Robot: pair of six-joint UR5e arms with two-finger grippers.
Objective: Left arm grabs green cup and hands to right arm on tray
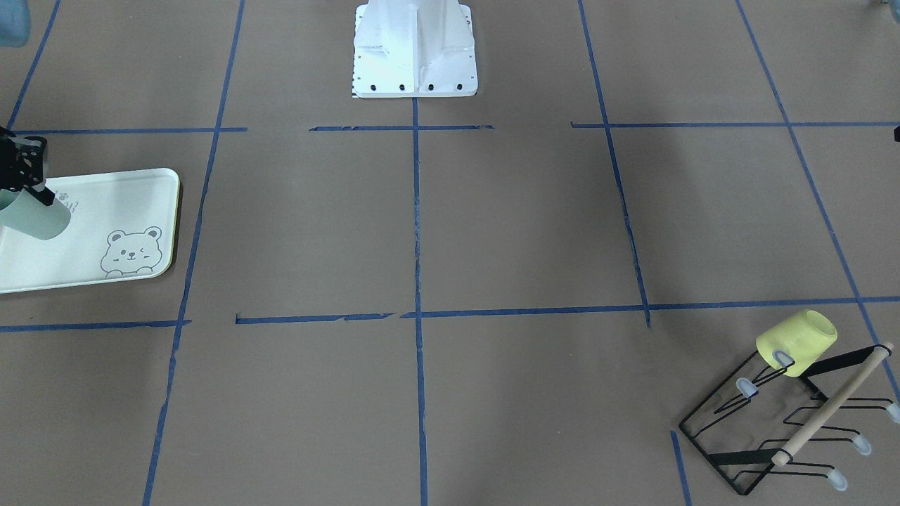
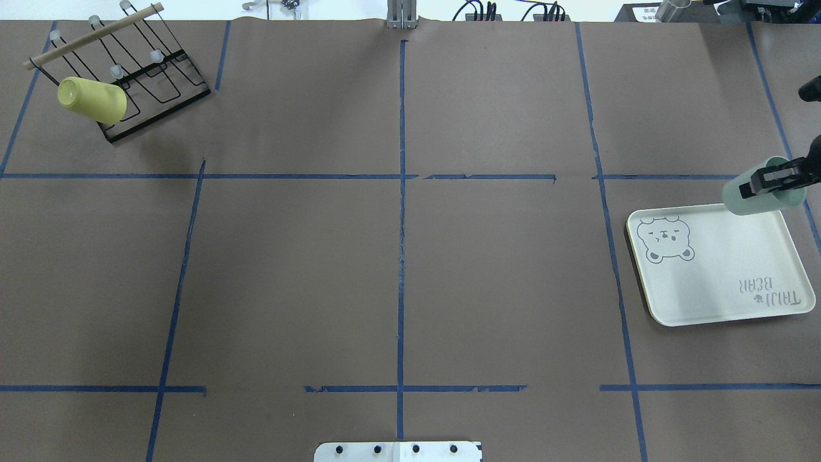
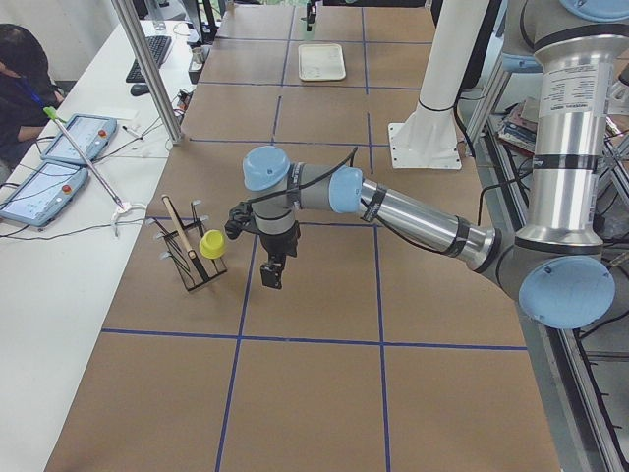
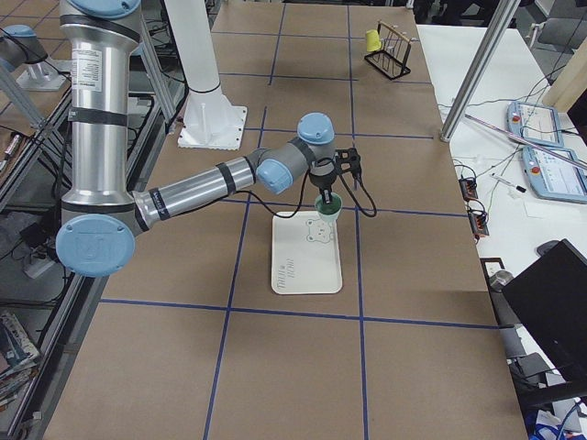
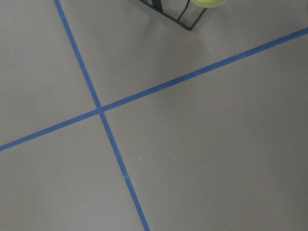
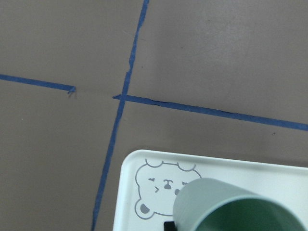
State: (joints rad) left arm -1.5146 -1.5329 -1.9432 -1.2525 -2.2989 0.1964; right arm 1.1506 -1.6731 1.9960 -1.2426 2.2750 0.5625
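The green cup [image 2: 744, 200] is held in my right gripper [image 2: 763, 185], tilted, above the far edge of the tray [image 2: 705, 282]. One black finger lies along the cup's outer wall. In the front-facing view the right gripper [image 1: 28, 184] holds the cup [image 1: 39, 219] over the tray [image 1: 119, 204] at the left edge. The right wrist view shows the cup's rim [image 6: 226, 202] over the bear drawing on the tray [image 6: 144, 166]. My left gripper [image 3: 272, 273] shows only in the exterior left view, hanging over the table beside the rack; it is open.
A black wire rack [image 2: 147, 83] with a wooden rod holds a yellow cup [image 2: 93, 99] at the table's far left corner. It also shows in the front-facing view [image 1: 773, 414]. Blue tape lines cross the brown table. The robot's white base [image 1: 415, 49] stands at the near edge.
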